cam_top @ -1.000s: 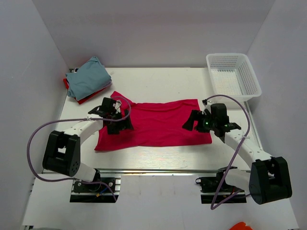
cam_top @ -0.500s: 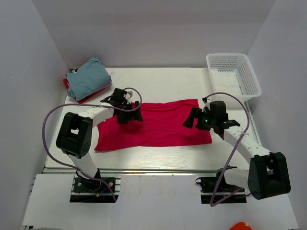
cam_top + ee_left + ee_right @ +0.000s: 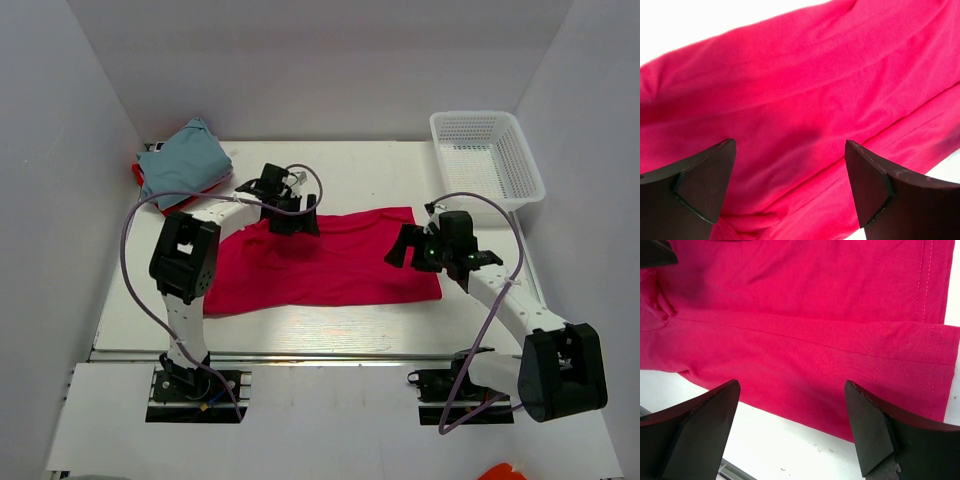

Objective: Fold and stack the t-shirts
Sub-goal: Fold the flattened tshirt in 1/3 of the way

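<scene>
Top external view: a magenta-pink t-shirt (image 3: 340, 268) lies spread across the middle of the white counter (image 3: 330, 330), a folded light blue-grey t-shirt (image 3: 183, 163) sits on a red t-shirt (image 3: 192, 204) in the far left corner, and a white mesh basket (image 3: 440, 150) stands at the far right. In the left wrist view the left fingers (image 3: 700, 175) are apart with nothing between them, over the pink cloth near its far edge. In the right wrist view the right fingers (image 3: 695, 425) are also apart and empty, over the shirt's stitched right end by its near edge
</scene>
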Tool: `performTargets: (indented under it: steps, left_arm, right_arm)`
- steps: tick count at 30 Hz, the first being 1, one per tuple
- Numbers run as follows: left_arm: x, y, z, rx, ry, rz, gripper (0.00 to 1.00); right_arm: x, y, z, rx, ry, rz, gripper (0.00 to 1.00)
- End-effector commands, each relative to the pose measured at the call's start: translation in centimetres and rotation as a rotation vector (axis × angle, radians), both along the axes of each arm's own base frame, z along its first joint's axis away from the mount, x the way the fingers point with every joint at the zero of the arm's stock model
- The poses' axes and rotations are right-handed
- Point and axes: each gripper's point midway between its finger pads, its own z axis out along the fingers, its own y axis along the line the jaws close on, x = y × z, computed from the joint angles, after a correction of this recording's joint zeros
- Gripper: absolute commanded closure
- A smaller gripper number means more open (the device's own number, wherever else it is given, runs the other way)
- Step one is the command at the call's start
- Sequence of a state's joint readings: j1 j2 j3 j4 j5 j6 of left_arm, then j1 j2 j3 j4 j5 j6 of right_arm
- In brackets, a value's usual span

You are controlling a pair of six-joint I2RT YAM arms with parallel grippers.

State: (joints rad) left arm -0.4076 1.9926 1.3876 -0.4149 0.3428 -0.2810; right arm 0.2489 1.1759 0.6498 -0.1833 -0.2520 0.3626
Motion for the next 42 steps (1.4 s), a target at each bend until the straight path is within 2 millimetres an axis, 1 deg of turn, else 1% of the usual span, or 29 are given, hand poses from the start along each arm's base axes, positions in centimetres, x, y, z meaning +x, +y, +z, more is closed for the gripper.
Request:
performTargets:
  steps: [1, 2, 3, 4, 5, 6, 7, 8, 9, 12, 14, 16, 18, 19, 21, 24, 25, 27, 28, 30, 31, 32, 33, 36, 38, 39, 40, 41, 42]
  left_arm:
    - [-0.3, 0.1, 3.4, 0.055, -0.078, -0.026, 0.01]
    - [-0.5, 0.5, 4.0, 0.064, -0.094, -0.015, 0.01]
    - [-1.4, 1.4, 3.7, 0.085, -0.084, 0.009, 0.01]
    - [-1.5, 1.7, 6.0, 0.062, -0.135, 0.039, 0.01]
    - [-1.8, 2.0, 6.8, 0.058, -0.157, 0.06, 0.01]
    - [-2.8, 3.2, 6.2, 0.086, -0.143, 0.103, 0.01]
    - [-3.2, 3.8, 6.4, 0.093, -0.148, 0.132, 0.01]
    - [-3.7, 4.4, 7.8, 0.087, -0.181, 0.158, 0.01]
    - [-4.4, 5.7, 6.8, 0.127, -0.169, 0.208, 0.01]
    - [-5.6, 7.8, 5.8, 0.203, -0.16, 0.261, 0.01]
    - [-5.4, 8.5, 5.6, 0.226, -0.159, 0.283, 0.01]
    - [-5.5, 8.6, 4.3, 0.246, -0.129, 0.278, 0.02]
    - [-5.3, 8.5, 3.7, 0.255, -0.113, 0.275, 0.06]
    - [-5.1, 8.4, 3.5, 0.262, -0.103, 0.274, 0.09]
    - [-5.0, 8.1, 2.0, 0.274, -0.065, 0.261, 0.14]
    - [-4.5, 7.7, 1.1, 0.286, -0.041, 0.245, 0.27]
    - [-4.4, 7.7, 1.0, 0.295, -0.036, 0.236, 0.35]
    - [-4.8, 7.1, 0.5, 0.285, -0.019, 0.214, 0.41]
    - [-4.8, 7.1, 0.5, 0.285, -0.019, 0.213, 0.51]
    - [-5.1, 6.8, 0.2, 0.271, -0.002, 0.199, 0.61]
    - [-5.1, 6.8, 0.2, 0.271, -0.002, 0.199, 0.69]
    - [-5.1, 6.8, 0.2, 0.271, -0.002, 0.199, 0.71]
    - [-5.1, 6.8, 0.2, 0.271, -0.002, 0.199, 0.77]
    - [-4.6, 6.5, 0.6, 0.261, -0.018, 0.201, 0.8]
    - [-4.3, 6.3, 1.0, 0.254, -0.03, 0.185, 0.88]
    - [-4.1, 6.3, 0.6, 0.266, -0.029, 0.17, 0.9]
    - [-4.0, 5.6, 0.8, 0.256, -0.036, 0.146, 0.91]
    - [-3.8, 5.5, 0.7, 0.261, -0.039, 0.136, 0.92]
    - [-3.8, 5.1, 0.8, 0.271, -0.041, 0.11, 0.97]
  right_arm:
    - [0.9, 0.0, 1.9, 0.001, -0.068, -0.001, 0.1]
    - [0.7, 0.2, 1.9, 0.011, -0.067, 0.017, 0.1]
    - [0.7, 0.3, 1.9, 0.011, -0.068, 0.022, 0.1]
    - [0.6, 0.4, 1.8, 0.014, -0.064, 0.027, 0.1]
    - [0.6, 0.6, 1.8, 0.026, -0.062, 0.04, 0.1]
    - [0.6, 0.8, 1.8, 0.026, -0.064, 0.051, 0.1]
    - [0.5, 0.8, 1.6, 0.025, -0.06, 0.057, 0.1]
    - [0.5, 0.9, 1.5, 0.033, -0.052, 0.062, 0.1]
    - [0.4, 1.1, 1.6, 0.038, -0.057, 0.074, 0.1]
    - [0.3, 1.1, 1.2, 0.039, -0.051, 0.079, 0.1]
    - [0.3, 1.2, 1.2, 0.039, -0.051, 0.082, 0.1]
    - [0.2, 1.2, 1.1, 0.038, -0.046, 0.087, 0.1]
    - [0.3, 1.1, 1.0, 0.036, -0.045, 0.082, 0.1]
    - [0.3, 1.1, 1.0, 0.035, -0.046, 0.08, 0.1]
    - [0.3, 1.1, 1.1, 0.035, -0.048, 0.083, 0.1]
    - [0.3, 0.9, 1.0, 0.024, -0.047, 0.075, 0.1]
    - [0.2, 0.7, 0.9, 0.015, -0.043, 0.067, 0.1]
    - [0.3, 0.7, 0.9, 0.012, -0.044, 0.064, 0.1]
    - [0.3, 0.6, 0.9, 0.007, -0.044, 0.062, 0.1]
    - [0.4, 0.5, 0.8, 0.005, -0.043, 0.058, 0.1]
    - [0.3, 0.5, 0.9, 0.006, -0.039, 0.058, 0.1]
    - [0.4, 0.6, 0.8, 0.005, -0.038, 0.062, 0.1]
    - [0.4, 0.6, 0.8, 0.005, -0.037, 0.061, 0.1]
    - [0.3, 0.7, 0.2, 0.003, -0.018, 0.064, 0.1]
    - [0.2, 0.9, 0.1, 0.007, -0.009, 0.074, 0.1]
    - [0.4, 0.8, 0.1, 0.007, -0.01, 0.071, 0.1]
    - [0.3, 0.9, -0.1, 0.006, -0.004, 0.075, 0.1]
    - [0.4, 0.9, -0.1, 0.01, -0.001, 0.074, 0.1]
    - [0.3, 0.9, -0.1, 0.01, 0.003, 0.079, 0.1]
